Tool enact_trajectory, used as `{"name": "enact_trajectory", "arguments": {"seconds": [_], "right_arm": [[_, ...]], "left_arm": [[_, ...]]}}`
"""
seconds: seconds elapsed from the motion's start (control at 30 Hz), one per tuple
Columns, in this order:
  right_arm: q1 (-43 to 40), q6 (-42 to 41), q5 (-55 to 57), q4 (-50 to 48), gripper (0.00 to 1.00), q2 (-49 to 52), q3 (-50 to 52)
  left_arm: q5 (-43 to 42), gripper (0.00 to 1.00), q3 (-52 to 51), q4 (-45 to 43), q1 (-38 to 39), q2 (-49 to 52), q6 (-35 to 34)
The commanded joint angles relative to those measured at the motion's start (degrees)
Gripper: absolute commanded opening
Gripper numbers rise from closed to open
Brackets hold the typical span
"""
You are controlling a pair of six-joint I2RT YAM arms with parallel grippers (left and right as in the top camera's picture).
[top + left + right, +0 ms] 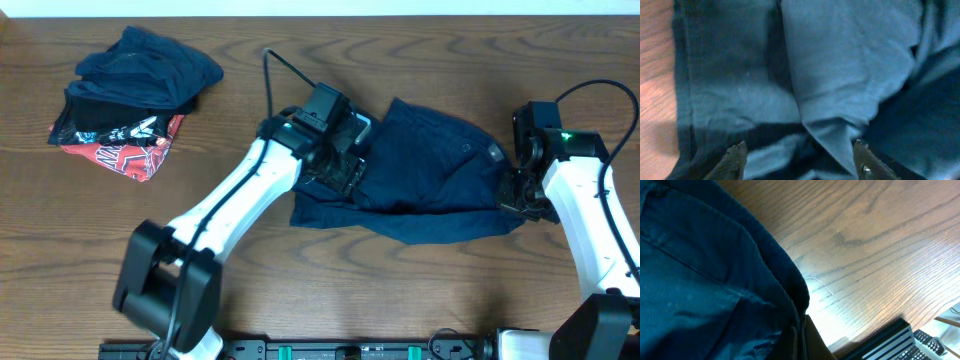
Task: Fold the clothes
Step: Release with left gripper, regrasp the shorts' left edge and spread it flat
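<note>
One navy garment (430, 165) lies along 9-to-3 o'clock — left gripper (800, 160), jaws apart, over its 9 o'clock end; right gripper (519, 196) pinching the 3 o'clock end.

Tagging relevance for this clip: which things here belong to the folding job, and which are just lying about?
Job: navy garment, spread mid-table; clothes pile, far left; left gripper, open; right gripper, shut on garment's edge.
Lying about: black cable on the table.
</note>
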State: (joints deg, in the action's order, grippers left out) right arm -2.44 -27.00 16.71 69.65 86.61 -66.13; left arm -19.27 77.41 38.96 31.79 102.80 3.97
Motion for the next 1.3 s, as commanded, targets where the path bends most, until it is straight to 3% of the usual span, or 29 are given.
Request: {"name": "enact_trajectory", "arguments": {"seconds": [0.0,0.2,0.4,0.47,0.57,0.6,0.67,0.73,1.0,1.23,1.27], "right_arm": [[0.2,-1.2,1.0,0.2,0.01,-0.1,-0.1],[0.2,-1.2,1.1,0.0,0.01,-0.1,-0.1],[0.2,-1.2,1.1,-0.3,0.01,-0.1,-0.1],[0.2,-1.2,1.0,-0.2,0.01,-0.1,-0.1],[0.2,-0.7,1.0,-0.2,0.01,-0.1,-0.1],[0.2,-0.7,1.0,-0.2,0.01,-0.1,-0.1],[0.2,-0.7,1.0,-0.2,0.01,-0.1,-0.1],[0.2,-0.7,1.0,-0.2,0.01,-0.1,-0.1],[0.2,-0.6,1.1,0.0,0.01,-0.1,-0.1],[0.2,-0.6,1.0,0.2,0.01,-0.1,-0.1],[0.2,-0.6,1.0,0.3,0.01,-0.1,-0.1]], "left_arm": [[0.3,0.74,-0.3,-1.4,0.8,2.8,0.9],[-4.5,0.77,-0.3,-0.2,3.0,4.4,0.8],[-4.1,0.76,-0.3,4.7,4.3,4.7,-2.3],[-4.1,0.71,-0.3,6.0,4.3,4.7,-2.3],[-4.1,0.56,-0.3,6.9,4.4,4.7,-2.3],[-4.1,0.47,-0.3,6.8,4.5,4.7,-2.3],[-4.1,0.19,-0.3,6.3,4.5,4.7,-2.3],[-3.0,0.06,-0.3,4.9,4.4,4.7,-2.3],[19.8,0.06,7.5,-8.2,0.0,4.0,-4.0],[21.6,0.06,19.7,-30.7,-8.9,4.0,-6.1],[21.6,0.11,20.3,-33.3,-9.9,4.0,-7.6]]}}
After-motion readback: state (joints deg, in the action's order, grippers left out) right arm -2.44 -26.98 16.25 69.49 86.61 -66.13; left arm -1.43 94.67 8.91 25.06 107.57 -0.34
